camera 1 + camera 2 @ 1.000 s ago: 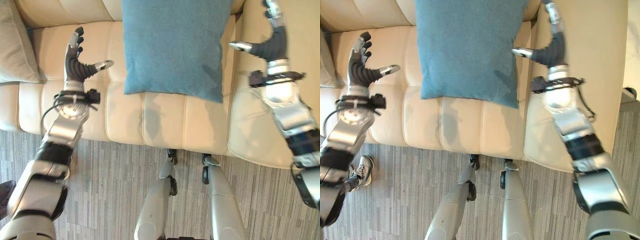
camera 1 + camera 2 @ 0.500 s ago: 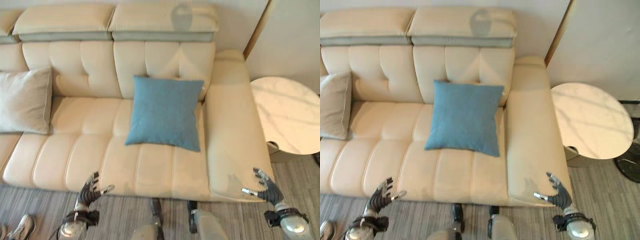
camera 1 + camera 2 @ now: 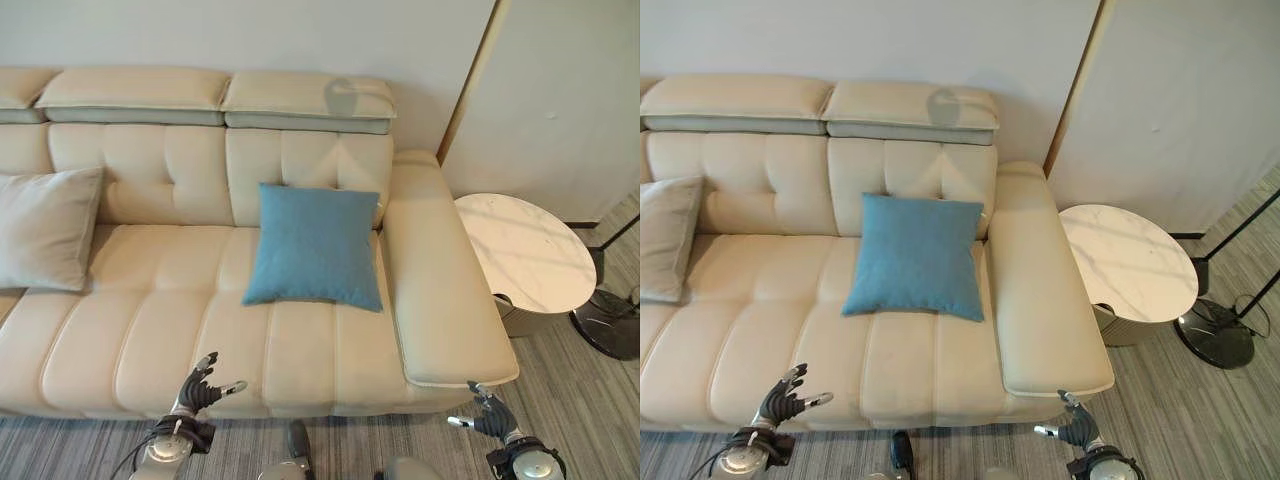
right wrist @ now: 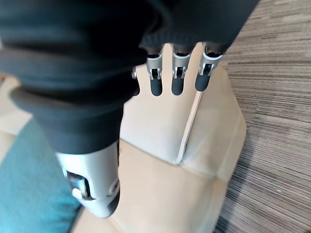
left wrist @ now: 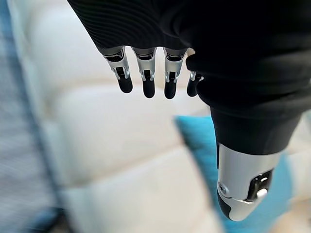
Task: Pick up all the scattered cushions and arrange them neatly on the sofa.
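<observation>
A blue cushion (image 3: pixel 316 247) leans upright against the backrest of the cream sofa (image 3: pixel 150 330), near its right armrest (image 3: pixel 440 300). A beige cushion (image 3: pixel 45 228) rests against the backrest further left. My left hand (image 3: pixel 198 388) hovers low before the seat's front edge, fingers straight, holding nothing. My right hand (image 3: pixel 487 418) sits low beside the armrest's front corner, also open and empty. In the left wrist view the left hand's fingers (image 5: pixel 148 82) point over the seat toward the blue cushion (image 5: pixel 252 204). The right hand's fingers (image 4: pixel 176 77) point at the armrest (image 4: pixel 194 141).
A round white marble side table (image 3: pixel 528 253) stands right of the armrest. A black lamp base (image 3: pixel 608 325) sits on the striped grey floor (image 3: pixel 580 400) beyond it. A wall panel rises behind the table.
The view has pulled back and up from the sofa, so more wall, side table and floor show. Both hands have dropped lower and stay open and empty. The cushions have not moved.
</observation>
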Controlling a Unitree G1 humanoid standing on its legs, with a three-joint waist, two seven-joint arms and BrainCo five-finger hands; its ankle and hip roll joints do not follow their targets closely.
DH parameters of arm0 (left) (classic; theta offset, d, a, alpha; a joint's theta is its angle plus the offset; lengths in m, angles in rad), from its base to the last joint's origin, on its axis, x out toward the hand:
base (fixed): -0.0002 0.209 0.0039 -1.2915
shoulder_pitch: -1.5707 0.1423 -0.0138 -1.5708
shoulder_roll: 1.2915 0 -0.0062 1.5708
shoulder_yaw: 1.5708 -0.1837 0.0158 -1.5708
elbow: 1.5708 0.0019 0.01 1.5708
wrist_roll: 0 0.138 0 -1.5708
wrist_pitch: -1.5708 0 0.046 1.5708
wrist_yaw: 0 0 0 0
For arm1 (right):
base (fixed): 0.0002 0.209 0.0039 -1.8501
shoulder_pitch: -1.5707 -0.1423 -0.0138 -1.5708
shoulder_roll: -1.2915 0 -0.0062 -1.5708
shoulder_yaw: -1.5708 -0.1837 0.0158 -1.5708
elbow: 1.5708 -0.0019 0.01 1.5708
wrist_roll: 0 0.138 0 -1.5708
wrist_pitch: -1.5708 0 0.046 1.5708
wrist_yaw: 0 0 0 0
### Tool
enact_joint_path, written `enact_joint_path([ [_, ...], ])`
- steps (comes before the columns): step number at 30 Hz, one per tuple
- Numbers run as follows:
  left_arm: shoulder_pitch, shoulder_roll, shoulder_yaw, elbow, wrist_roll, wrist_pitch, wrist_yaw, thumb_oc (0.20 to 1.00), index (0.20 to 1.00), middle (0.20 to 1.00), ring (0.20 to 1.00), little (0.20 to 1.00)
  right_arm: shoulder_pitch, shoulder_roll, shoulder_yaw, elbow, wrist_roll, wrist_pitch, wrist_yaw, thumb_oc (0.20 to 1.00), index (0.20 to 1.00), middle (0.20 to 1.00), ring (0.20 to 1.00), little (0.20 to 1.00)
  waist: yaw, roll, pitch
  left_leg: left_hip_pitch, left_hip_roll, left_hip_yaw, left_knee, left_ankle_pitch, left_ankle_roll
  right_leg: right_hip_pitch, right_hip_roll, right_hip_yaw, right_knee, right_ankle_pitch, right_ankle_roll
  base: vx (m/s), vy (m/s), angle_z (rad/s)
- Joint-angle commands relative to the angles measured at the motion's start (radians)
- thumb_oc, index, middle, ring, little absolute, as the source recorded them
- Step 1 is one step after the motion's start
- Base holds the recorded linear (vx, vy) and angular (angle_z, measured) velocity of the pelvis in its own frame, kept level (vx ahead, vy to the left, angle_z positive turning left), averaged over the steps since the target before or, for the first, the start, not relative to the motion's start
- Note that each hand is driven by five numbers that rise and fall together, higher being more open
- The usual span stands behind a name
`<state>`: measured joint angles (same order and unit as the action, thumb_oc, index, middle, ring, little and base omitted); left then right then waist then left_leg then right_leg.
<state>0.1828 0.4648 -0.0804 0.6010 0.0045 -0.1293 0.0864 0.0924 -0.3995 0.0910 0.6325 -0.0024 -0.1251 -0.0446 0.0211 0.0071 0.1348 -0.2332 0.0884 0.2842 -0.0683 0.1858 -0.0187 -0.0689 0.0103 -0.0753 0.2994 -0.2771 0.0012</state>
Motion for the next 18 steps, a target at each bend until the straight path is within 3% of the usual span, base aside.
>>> enact_joint_path([
  [1,-0.061,0.018,0.005,-0.001,0.025,-0.024,0.024,1.0,1.0,1.0,1.0,1.0,-0.001,-0.052,-0.01,-0.037,0.037,-0.015,-0.033,1.0,1.0,1.0,1.0,1.0,-0.018,-0.036,0.027,-0.037,-0.022,-0.119,0.028,-0.008,-0.077,0.063,-0.008,0.041,-0.237,0.15,0.072,-0.39,-0.134,-0.04],
  [2,-0.062,0.017,0.005,-0.001,0.025,-0.024,0.024,1.0,1.0,1.0,1.0,1.0,-0.002,-0.053,-0.01,-0.036,0.037,-0.015,-0.033,1.0,1.0,1.0,1.0,1.0,-0.017,-0.034,0.025,-0.043,-0.019,-0.12,0.031,-0.008,-0.078,0.059,-0.005,0.041,-0.238,0.154,0.071,-0.44,-0.079,-0.09],
  [4,-0.071,0.001,0.006,0.011,0.008,-0.024,0.014,1.0,1.0,1.0,1.0,1.0,-0.008,-0.066,-0.009,-0.035,0.043,-0.012,-0.032,1.0,1.0,1.0,1.0,1.0,-0.031,-0.046,0.043,-0.041,-0.054,-0.18,0.122,-0.089,-0.066,0.027,-0.032,0.024,-0.246,0.187,0.076,-0.33,-0.034,0.02],
  [7,-0.068,-0.025,0.019,0.044,-0.032,-0.019,-0.002,1.0,1.0,1.0,1.0,1.0,0.005,-0.064,-0.012,-0.015,0.038,0.001,-0.022,1.0,1.0,1.0,1.0,1.0,-0.053,-0.064,0.028,0.019,-0.055,-0.157,0.207,-0.194,-0.049,-0.002,-0.067,0.003,-0.267,0.229,0.079,-0.2,-0.013,0.26],
  [8,-0.068,-0.025,0.019,0.044,-0.032,-0.019,-0.002,1.0,1.0,1.0,1.0,1.0,0.005,-0.064,-0.012,-0.015,0.038,0.001,-0.022,1.0,1.0,1.0,1.0,1.0,-0.053,-0.063,0.027,0.018,-0.055,-0.157,0.207,-0.194,-0.049,-0.002,-0.067,0.003,-0.267,0.229,0.079,-0.14,-0.01,0.26],
  [9,-0.064,-0.045,0.032,0.076,-0.066,-0.018,-0.005,1.0,1.0,1.0,1.0,1.0,0.01,-0.064,-0.011,-0.016,0.041,0.002,-0.017,1.0,1.0,1.0,1.0,1.0,-0.06,-0.069,0.018,0.082,-0.062,-0.174,0.241,-0.257,-0.047,-0.008,-0.076,0.001,-0.279,0.241,0.077,-0.09,0.003,0.05],
  [11,-0.052,-0.065,0.026,0.086,-0.074,-0.009,-0.01,1.0,1.0,1.0,1.0,1.0,0.015,-0.05,-0.013,0.011,0.041,0.005,-0.014,1.0,1.0,1.0,1.0,1.0,-0.078,-0.054,-0.004,0.148,-0.058,-0.17,0.188,-0.259,-0.043,-0.003,-0.065,-0.006,-0.298,0.251,0.084,-0.03,0.038,-0.06],
  [18,-0.024,-0.074,0.033,0.095,-0.073,-0.007,-0.023,1.0,1.0,1.0,1.0,1.0,0.025,-0.044,-0.021,0.027,0.043,0.008,-0.013,1.0,1.0,1.0,1.0,1.0,-0.077,-0.049,-0.029,0.217,-0.068,-0.157,0.092,-0.248,-0.039,0.035,-0.056,-0.004,-0.33,0.27,0.094,0.02,0.023,-0.02],
])
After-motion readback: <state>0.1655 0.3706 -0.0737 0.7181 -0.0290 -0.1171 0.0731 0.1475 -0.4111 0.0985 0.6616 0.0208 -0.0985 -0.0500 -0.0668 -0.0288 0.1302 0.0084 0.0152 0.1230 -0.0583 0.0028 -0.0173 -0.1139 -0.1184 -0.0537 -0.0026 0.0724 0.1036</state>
